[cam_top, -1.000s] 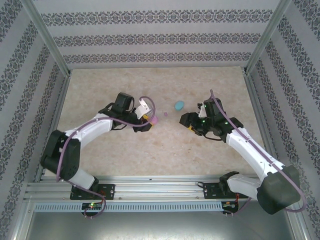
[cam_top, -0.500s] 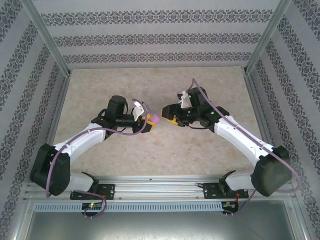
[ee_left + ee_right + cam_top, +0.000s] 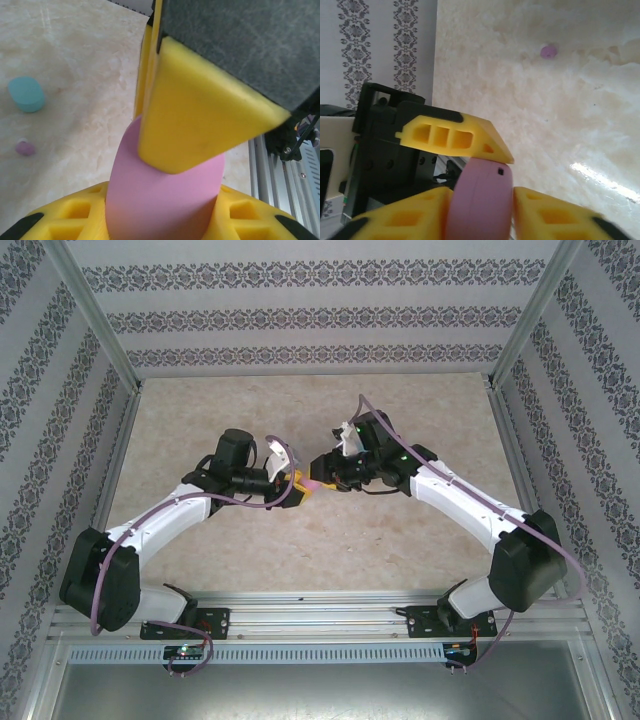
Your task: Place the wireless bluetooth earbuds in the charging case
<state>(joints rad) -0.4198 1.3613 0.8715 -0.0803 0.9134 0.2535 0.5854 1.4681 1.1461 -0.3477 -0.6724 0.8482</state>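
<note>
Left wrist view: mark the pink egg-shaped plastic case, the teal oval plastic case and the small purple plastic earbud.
pink egg-shaped plastic case (image 3: 165,200), left wrist view, on its rounded side wall.
teal oval plastic case (image 3: 26,93), left wrist view, on its top face.
small purple plastic earbud (image 3: 25,148), left wrist view, on the nub's middle.

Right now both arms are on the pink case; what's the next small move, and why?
Probably ease the case open with the right gripper. Its jaws grip the pink case, the left gripper clamps its other end, the case looks closed, and a pink earbud lies on the table.
</note>
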